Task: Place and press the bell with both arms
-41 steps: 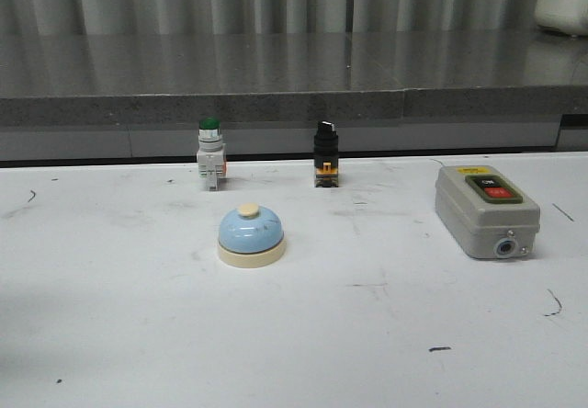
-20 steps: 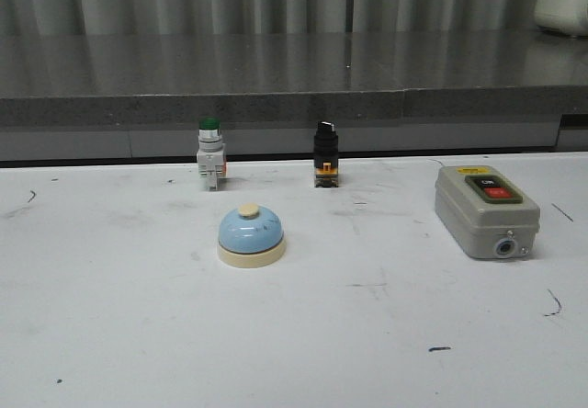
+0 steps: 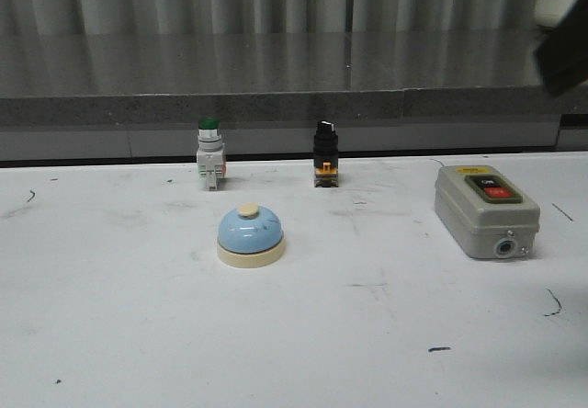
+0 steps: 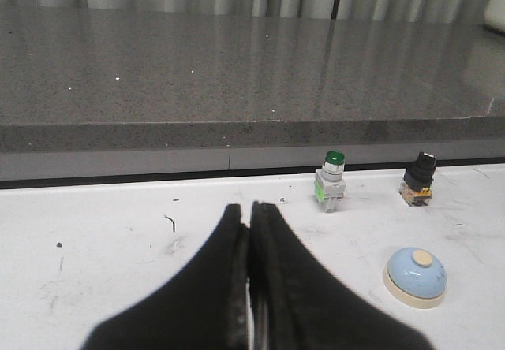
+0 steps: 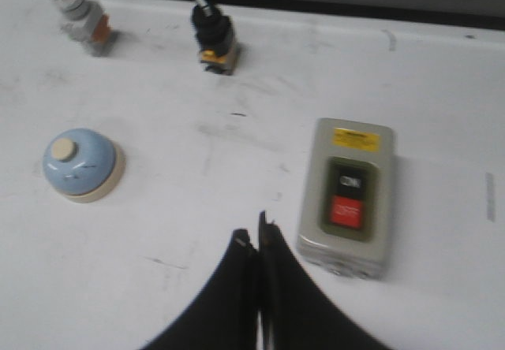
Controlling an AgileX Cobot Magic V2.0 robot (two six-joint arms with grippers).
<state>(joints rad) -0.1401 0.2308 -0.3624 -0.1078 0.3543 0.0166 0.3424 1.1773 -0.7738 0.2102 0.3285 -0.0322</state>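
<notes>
The light-blue bell (image 3: 250, 236) with a cream base and cream button stands upright on the white table, left of centre. It also shows in the left wrist view (image 4: 416, 276) and in the right wrist view (image 5: 81, 164). My left gripper (image 4: 248, 208) is shut and empty, well to the left of the bell above the table. My right gripper (image 5: 255, 236) is shut and empty, high above the table beside the grey switch box (image 5: 348, 195). In the front view only a dark blurred part of the right arm (image 3: 562, 54) shows at the top right corner.
A green-capped push button (image 3: 209, 155) and a black selector switch (image 3: 325, 155) stand at the table's back edge. The grey switch box (image 3: 485, 210) with red and black buttons lies at the right. A dark raised counter (image 3: 276, 77) runs behind the table.
A dark blurred part of the right arm has come into the front view at the top right. The bell and the other objects have not moved.
</notes>
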